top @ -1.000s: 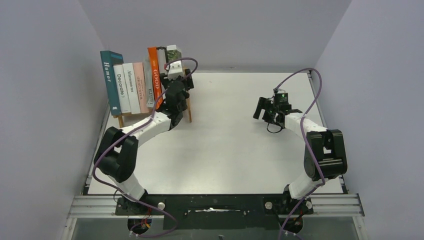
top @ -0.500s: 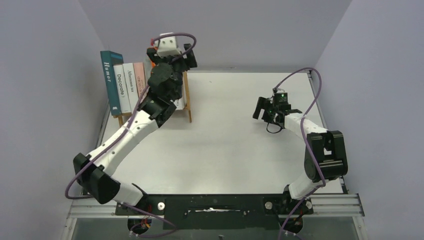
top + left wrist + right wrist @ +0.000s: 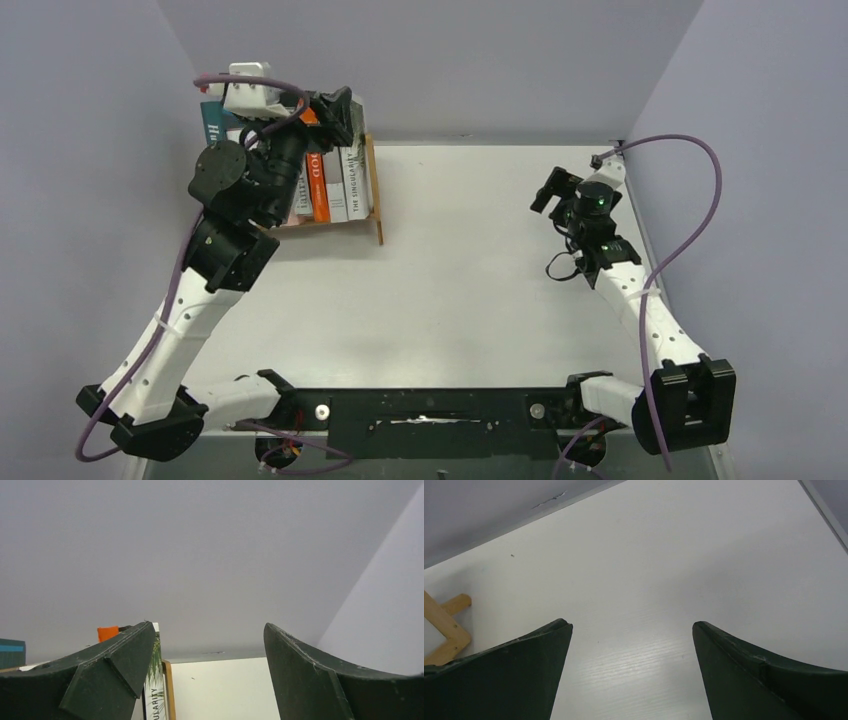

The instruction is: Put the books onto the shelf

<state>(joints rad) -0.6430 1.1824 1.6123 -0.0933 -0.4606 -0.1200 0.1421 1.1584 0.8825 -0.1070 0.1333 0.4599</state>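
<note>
The books stand upright in a row on the shelf (image 3: 376, 200) at the table's back left. I can see the teal one (image 3: 208, 128), the orange one (image 3: 319, 188), a grey one (image 3: 337, 190) and the palm-leaf one (image 3: 355, 172) at the right end. My left arm hides the middle books. My left gripper (image 3: 336, 106) hovers open just above the row's right end, holding nothing. In the left wrist view the palm-leaf book (image 3: 156, 682) and the shelf post (image 3: 168, 690) show beside the left finger (image 3: 115, 665). My right gripper (image 3: 555, 189) is open and empty over the table's right side.
Grey walls close in on the left, back and right of the white table (image 3: 460, 280). In the right wrist view a wooden foot of the shelf (image 3: 446, 627) lies far left of the open gripper (image 3: 631, 624). A purple cable (image 3: 700, 190) loops beside the right arm.
The left gripper let go of the palm-leaf book at the shelf's right end, and the arm lifted up and to the left. The right arm swung back toward the right wall.
</note>
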